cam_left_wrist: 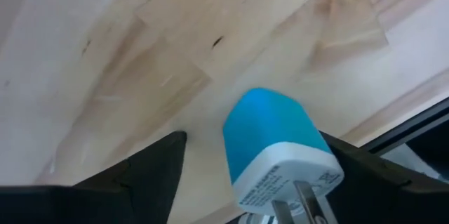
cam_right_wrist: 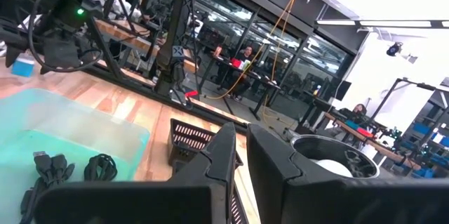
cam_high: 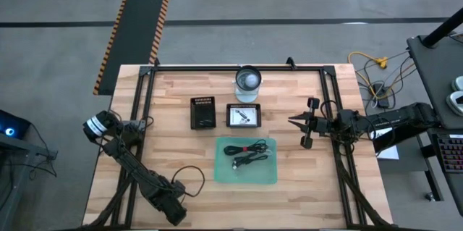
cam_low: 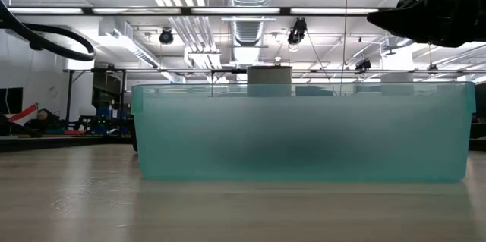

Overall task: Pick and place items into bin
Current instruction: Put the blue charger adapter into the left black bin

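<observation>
A teal bin point(cam_high: 246, 160) sits mid-table with two thin black coiled cables point(cam_high: 244, 148) lying on its floor; they also show in the right wrist view point(cam_right_wrist: 52, 168). My left gripper point(cam_high: 176, 215) is low at the table's near-left edge. It is open, with a finger on each side of a blue-and-white plug adapter point(cam_left_wrist: 273, 147) that lies on the wood. My right gripper point(cam_high: 291, 122) hovers right of the bin, shut and empty, fingers point(cam_right_wrist: 240, 136) pointing toward the table's left. My left gripper point(cam_left_wrist: 256, 140) stands open around the plug adapter. One finger point(cam_left_wrist: 365, 171) lies close beside its white pronged end point(cam_left_wrist: 295, 178), and I cannot tell whether it touches. The other finger point(cam_left_wrist: 151, 164) stands apart from the blue body. The adapter lies on the table.
A black box point(cam_high: 202, 112) and a small black tray point(cam_high: 244, 115) with whitish pieces sit beyond the bin. A round clear container point(cam_high: 247, 82) stands near the far edge. Black frame rails run along the table's left, right and far sides. Bare wood lies left of the bin.
</observation>
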`<state>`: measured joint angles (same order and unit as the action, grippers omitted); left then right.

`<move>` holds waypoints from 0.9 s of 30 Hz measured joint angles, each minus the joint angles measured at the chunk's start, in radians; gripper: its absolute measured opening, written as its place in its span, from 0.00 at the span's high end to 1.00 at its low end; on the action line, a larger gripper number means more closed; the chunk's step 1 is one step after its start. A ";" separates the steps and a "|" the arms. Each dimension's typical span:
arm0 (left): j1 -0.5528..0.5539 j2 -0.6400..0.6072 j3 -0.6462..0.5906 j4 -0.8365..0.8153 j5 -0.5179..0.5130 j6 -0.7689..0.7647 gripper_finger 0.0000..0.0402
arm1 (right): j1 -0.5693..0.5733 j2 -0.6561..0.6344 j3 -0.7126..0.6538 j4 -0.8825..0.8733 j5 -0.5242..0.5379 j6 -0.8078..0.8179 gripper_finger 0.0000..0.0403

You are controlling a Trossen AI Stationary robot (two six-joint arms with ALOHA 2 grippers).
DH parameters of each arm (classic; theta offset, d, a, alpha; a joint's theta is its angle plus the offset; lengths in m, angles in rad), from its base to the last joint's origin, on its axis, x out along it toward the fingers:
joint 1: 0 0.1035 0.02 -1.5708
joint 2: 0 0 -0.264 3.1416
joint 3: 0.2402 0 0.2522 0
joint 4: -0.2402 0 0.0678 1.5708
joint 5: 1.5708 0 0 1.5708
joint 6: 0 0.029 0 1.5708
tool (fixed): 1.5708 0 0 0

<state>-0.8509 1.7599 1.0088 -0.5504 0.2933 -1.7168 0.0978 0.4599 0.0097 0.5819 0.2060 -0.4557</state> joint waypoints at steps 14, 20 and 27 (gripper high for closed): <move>0.017 0.001 -0.001 0.004 -0.018 0.060 0.67 | 0.000 0.000 0.000 0.000 0.000 0.000 0.93; 0.046 -0.008 -0.001 -0.019 -0.040 0.140 0.67 | 0.000 0.000 0.000 0.000 0.000 0.000 0.93; 0.127 -0.104 -0.007 -0.199 -0.542 0.386 0.67 | 0.000 0.000 0.000 0.000 0.000 0.000 0.93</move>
<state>-0.7236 1.6554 1.0016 -0.7498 -0.2484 -1.3308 0.0978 0.4599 0.0097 0.5824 0.2058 -0.4557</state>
